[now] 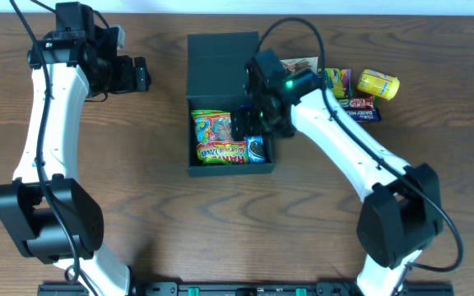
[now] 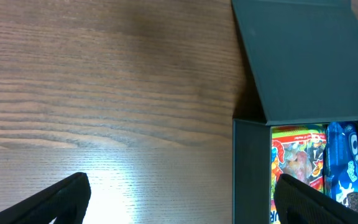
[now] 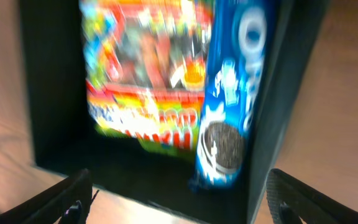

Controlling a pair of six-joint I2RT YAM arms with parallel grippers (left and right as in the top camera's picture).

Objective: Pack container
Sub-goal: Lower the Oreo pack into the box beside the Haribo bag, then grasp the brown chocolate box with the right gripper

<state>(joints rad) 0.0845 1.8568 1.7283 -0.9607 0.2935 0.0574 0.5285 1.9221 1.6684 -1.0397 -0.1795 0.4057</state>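
1. Two white arms reach out from the near edge of the wooden bench [image 1: 138, 214].
2. The container [image 1: 230, 169], a dark box, sits about midway between the left and right edges and past the bench's middle. Its front wall faces the near edge and its top is open.
3. Inside it, a bright candy bag [image 1: 218, 136] covers the left and middle. A blue cookie packet [image 1: 256, 150] lies along the right wall.
4. The right pincer [image 1: 249, 125] hangs over the right side of the container, above the cookie packet. In the wrist view its fingers [image 3: 73, 199] are spread wide with nothing gripped.
5. The lid [image 1: 220, 62] is folded back from the container's far wall and points toward the far edge.
6. The left pincer [image 1: 142, 76] hangs over bare wood to the left of the lid, apart from it. It is wide open and grips nothing.
7. Loose snacks lie to the right of the lid, toward the far right corner: a green-and-yellow packet [image 1: 338, 80], a dark packet [image 1: 360, 107] and a yellow packet [image 1: 379, 84].
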